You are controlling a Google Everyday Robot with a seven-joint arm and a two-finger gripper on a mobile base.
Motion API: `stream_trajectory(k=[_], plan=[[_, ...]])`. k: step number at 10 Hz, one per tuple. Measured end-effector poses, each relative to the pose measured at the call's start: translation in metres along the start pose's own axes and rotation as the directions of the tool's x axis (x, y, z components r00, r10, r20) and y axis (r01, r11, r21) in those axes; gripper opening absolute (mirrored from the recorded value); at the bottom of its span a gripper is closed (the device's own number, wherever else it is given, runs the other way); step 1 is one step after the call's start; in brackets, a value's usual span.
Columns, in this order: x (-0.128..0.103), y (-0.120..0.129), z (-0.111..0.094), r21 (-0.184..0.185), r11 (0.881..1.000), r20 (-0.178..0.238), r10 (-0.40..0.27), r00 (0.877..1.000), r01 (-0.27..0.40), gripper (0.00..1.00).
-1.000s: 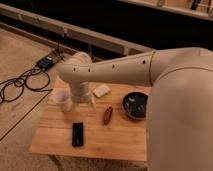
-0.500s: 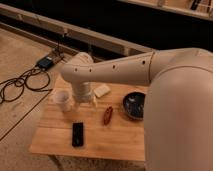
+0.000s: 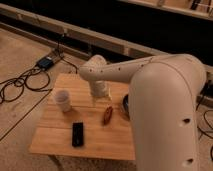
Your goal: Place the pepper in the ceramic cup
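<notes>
Honestly, only the gripper's budged in the last second. Left to right on the table [image 3: 52,142] we've got the ceramic cup [image 3: 63,100] standing near the left edge. Mid-table is the gripper [image 3: 100,93], fingers spread and holding nothing. The pepper [image 3: 107,115] lies flat just in front of it. We reckon the pick hasn't started.

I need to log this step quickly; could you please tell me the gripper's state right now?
Gripper: open, holding nothing, over the table close to the pepper, which lies flat on the tabletop.
</notes>
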Motion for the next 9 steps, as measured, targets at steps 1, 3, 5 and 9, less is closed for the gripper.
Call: stream_trajectory(k=[1,3,5,9], plan=[[-0.006,-0.006,0.007,-0.002,1.000,0.001,0.017,1.000,-0.017,0.65],[-0.009,-0.013,0.020,-0.021,0.999,-0.008,0.049,0.999,-0.049,0.65],[-0.003,-0.014,0.030,-0.053,0.995,-0.020,0.088,0.996,-0.089,0.65],[0.008,-0.023,0.057,-0.103,0.984,-0.004,0.149,0.989,-0.148,0.65]])
